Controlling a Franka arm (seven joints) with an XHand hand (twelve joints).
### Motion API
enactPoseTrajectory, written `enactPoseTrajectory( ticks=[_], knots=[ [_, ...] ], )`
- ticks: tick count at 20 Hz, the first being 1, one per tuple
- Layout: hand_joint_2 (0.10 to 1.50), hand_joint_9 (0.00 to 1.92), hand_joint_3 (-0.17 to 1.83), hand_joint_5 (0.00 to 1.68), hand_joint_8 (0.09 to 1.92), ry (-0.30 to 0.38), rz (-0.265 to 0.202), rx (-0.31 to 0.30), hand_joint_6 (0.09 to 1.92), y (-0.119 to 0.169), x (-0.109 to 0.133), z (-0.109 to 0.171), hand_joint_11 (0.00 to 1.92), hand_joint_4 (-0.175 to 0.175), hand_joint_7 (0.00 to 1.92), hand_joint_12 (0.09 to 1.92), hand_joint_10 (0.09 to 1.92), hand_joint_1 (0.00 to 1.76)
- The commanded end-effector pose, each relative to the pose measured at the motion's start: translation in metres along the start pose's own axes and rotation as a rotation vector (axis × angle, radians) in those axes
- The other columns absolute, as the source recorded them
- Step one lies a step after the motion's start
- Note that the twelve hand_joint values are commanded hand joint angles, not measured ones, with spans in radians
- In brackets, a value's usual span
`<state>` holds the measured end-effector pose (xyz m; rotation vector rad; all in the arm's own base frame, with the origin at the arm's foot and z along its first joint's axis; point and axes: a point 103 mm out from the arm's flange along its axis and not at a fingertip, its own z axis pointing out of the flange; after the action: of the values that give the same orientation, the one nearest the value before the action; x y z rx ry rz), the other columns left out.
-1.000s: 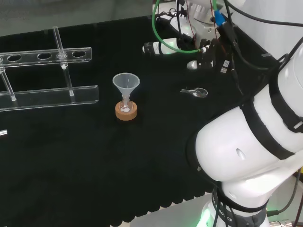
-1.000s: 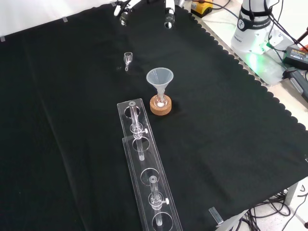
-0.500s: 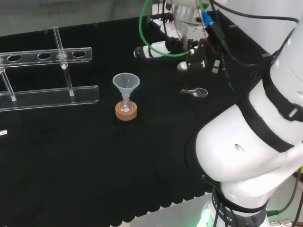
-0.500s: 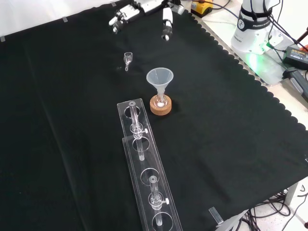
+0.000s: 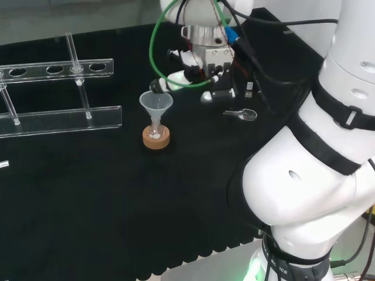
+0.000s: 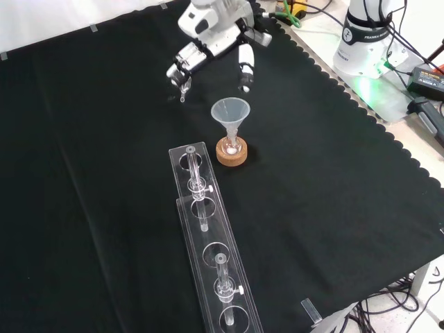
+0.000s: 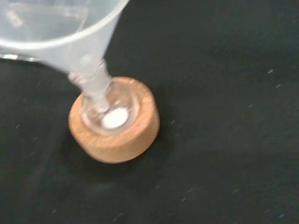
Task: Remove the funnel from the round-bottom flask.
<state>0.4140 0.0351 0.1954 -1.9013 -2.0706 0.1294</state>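
The black and white robot hand (image 6: 211, 31) has swept in from the far edge of the black cloth (image 6: 333, 173) within the last second, and it now hangs just above and beside the translucent plastic funnel (image 6: 230, 115), where a moment ago it was well apart from it. In the front view its fingers (image 6: 182, 66) are spread and only loosely bent, with the thumb (image 6: 245, 69) reaching down toward the funnel's rim; they hold nothing and touch nothing that I can make out. The funnel has not stirred: it stands upright with its stem down the neck of the small clear round-bottom flask (image 7: 108, 109), which sits in its tan cork ring stand (image 6: 232, 153) near the middle of the cloth (there looks to be a little white powder in the bottom of the flask). Close by, the clear plastic test-tube rack (image 6: 208, 236) lies as it did, and a small clear glass scoop (image 5: 241, 114) rests on the cloth beyond the funnel. So I'd say the approach is nearly over and the grasp not yet begun; the fingers need to close round the cone and lift straight up, or the light flask may tip out of its ring.
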Motion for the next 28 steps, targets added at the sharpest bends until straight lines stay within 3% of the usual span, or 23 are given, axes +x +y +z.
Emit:
enactPoseTrajectory(
  ticks=[1,7,20,24,28],
  knots=[
    [0.70,0.00,0.01,0.00,0.09,-0.088,0.003,0.048,0.09,0.010,0.025,0.020,0.00,-0.022,0.00,1.37,0.09,0.18],
    [0.71,0.00,0.01,0.00,0.09,-0.163,0.025,0.051,0.09,0.016,0.042,0.034,0.00,-0.025,0.00,1.36,0.09,0.17],
    [0.72,0.00,0.02,0.00,0.09,-0.204,0.058,0.103,0.09,0.033,0.059,0.053,0.00,-0.032,0.00,1.36,0.09,0.15],
    [0.73,0.00,0.02,0.00,0.09,-0.219,0.079,0.091,0.09,0.032,0.057,0.053,0.00,-0.043,0.00,1.49,0.09,0.14],
    [0.75,0.04,0.02,0.05,0.09,-0.242,0.100,0.068,0.09,0.029,0.058,0.050,0.29,-0.058,0.00,1.58,0.09,0.16]
  ],
)
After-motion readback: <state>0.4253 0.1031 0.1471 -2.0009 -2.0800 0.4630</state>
